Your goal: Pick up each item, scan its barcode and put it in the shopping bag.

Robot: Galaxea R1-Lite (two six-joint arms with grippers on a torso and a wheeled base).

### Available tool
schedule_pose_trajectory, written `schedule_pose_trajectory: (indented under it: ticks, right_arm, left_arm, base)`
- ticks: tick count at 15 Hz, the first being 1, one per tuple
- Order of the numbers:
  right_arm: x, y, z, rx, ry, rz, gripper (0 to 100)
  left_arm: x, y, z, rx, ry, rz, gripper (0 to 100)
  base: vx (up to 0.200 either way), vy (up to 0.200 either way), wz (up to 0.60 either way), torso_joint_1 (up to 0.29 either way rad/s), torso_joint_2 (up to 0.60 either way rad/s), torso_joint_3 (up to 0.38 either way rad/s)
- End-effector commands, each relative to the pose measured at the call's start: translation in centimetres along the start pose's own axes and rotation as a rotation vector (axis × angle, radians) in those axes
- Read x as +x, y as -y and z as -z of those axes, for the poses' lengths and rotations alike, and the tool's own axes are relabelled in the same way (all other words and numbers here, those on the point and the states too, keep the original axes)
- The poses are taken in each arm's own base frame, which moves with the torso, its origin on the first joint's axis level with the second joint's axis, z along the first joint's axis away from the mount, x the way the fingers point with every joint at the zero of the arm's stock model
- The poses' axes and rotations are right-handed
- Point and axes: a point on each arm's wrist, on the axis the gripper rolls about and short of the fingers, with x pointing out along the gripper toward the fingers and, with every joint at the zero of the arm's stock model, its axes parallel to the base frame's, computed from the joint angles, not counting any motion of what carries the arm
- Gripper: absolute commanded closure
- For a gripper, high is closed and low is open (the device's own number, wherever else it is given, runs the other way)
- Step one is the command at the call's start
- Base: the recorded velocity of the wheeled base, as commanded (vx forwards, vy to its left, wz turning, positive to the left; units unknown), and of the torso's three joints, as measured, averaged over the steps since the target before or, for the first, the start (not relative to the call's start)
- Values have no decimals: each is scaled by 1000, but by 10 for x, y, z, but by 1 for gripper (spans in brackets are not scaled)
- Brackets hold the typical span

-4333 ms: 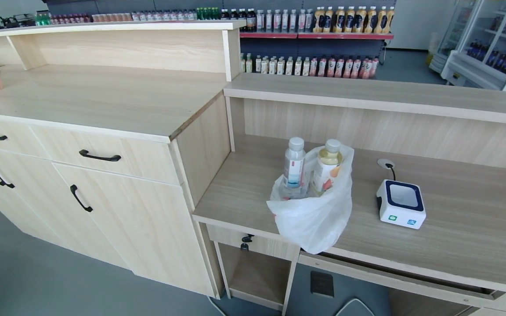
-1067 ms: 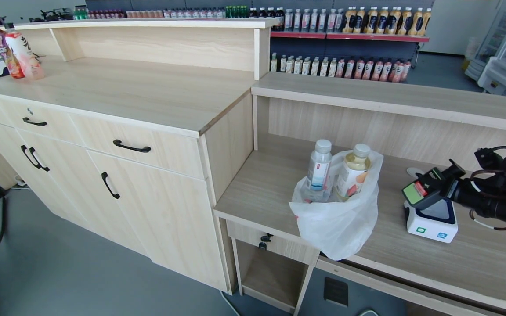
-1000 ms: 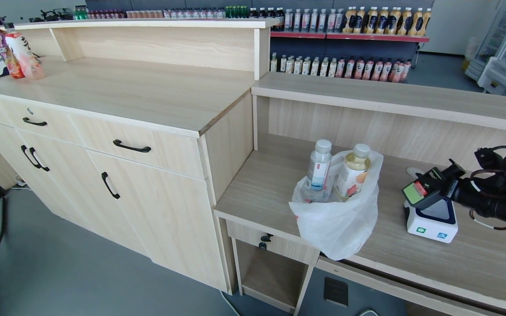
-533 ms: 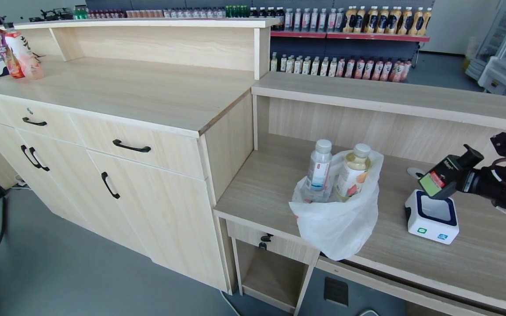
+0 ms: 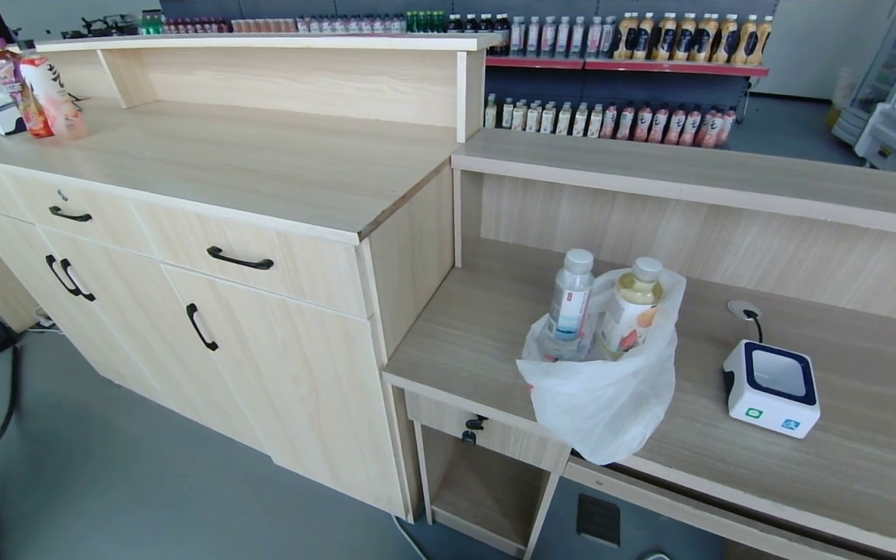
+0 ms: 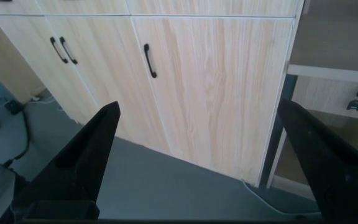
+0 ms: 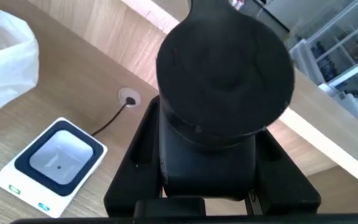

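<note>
A white shopping bag [image 5: 603, 397] stands on the low wooden counter [image 5: 479, 327]. Upright in it are a clear bottle [image 5: 572, 299] and a yellow drink bottle [image 5: 633, 307]. To the bag's right sits the white and blue barcode scanner [image 5: 772, 386]. My right gripper [image 7: 216, 124] is shut on a dark, round-topped item [image 7: 222, 68], held above the counter near the scanner [image 7: 55, 163], with the bag [image 7: 5, 59] farther off. My left gripper [image 6: 199, 109] is open and holds nothing, low in front of the cabinet doors [image 6: 216, 81].
A higher counter [image 5: 246, 163] with drawers and doors stands left of the low one. Two drink bottles [image 5: 43, 85] stand at its far left end. Shelves of bottles [image 5: 611, 39] line the back wall. A raised ledge [image 5: 689, 175] runs behind the low counter.
My right arm, with the dark item, moved away from the scanner, drew back to the right and left the head view. The head camera shifted slightly.
</note>
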Motion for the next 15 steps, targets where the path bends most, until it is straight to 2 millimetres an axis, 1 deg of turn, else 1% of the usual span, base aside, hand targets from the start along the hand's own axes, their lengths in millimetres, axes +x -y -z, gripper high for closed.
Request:
schedule_pose_trajectory:
  ticks: [1, 2, 3, 4, 6, 7, 8, 9, 10, 11, 12, 13, 14, 15]
  right_arm:
    - [4, -4, -34, 6, 81, 32, 100]
    - [13, -12, -50, 38, 79, 62, 100]
    - [19, -25, -61, 87, 74, 50, 100]
    - [22, -35, -66, 138, 90, 6, 100]
    - [29, -68, -76, 217, 125, -169, 100]
    - [27, -83, -83, 228, 139, -266, 100]
    - [25, -102, -85, 236, 112, -354, 100]
    - [22, -118, -77, 242, 56, -426, 100]
    - [20, -129, -66, 247, -2, -471, 100]
    - [19, -143, -49, 255, -99, -526, 100]
    - [19, -149, -40, 261, -159, -558, 100]
    - [23, -160, -27, 271, -243, -602, 100]
    - [27, -164, -22, 274, -266, -610, 100]
    - [39, -173, -10, 290, -297, -621, 100]
  left_arm:
    - [0, 0, 0, 0, 1, 0, 0]
    - [0, 0, 0, 0, 1, 0, 0]
    - [0, 0, 0, 0, 1, 0, 0]
    - [0, 0, 0, 0, 1, 0, 0]
    - [0, 0, 0, 0, 1, 0, 0]
    - [0, 0, 0, 0, 1, 0, 0]
    - [0, 0, 0, 0, 1, 0, 0]
    - [0, 0, 0, 0, 1, 0, 0]
    - [0, 0, 0, 0, 1, 0, 0]
    - [0, 0, 0, 0, 1, 0, 0]
    - [0, 0, 0, 0, 1, 0, 0]
    - [0, 0, 0, 0, 1, 0, 0]
    - [0, 0, 0, 0, 1, 0, 0]
    - [0, 0, 0, 0, 1, 0, 0]
  base:
    - [0, 0, 600, 2, 2, 7]
    - [0, 0, 600, 12, 7, -2]
    - [0, 0, 600, 2, 7, -2]
    - [0, 0, 0, 0, 0, 0]
    - [0, 0, 0, 0, 0, 0]
    - [0, 0, 0, 0, 0, 0]
    - [0, 0, 0, 0, 0, 0]
    - [0, 0, 0, 0, 0, 0]
    - [0, 0, 0, 0, 0, 0]
    - [0, 0, 0, 0, 0, 0]
    - [0, 0, 0, 0, 0, 0]
    - [0, 0, 0, 0, 0, 0]
    - [0, 0, 0, 0, 0, 0]
    - [0, 0, 0, 0, 0, 0]
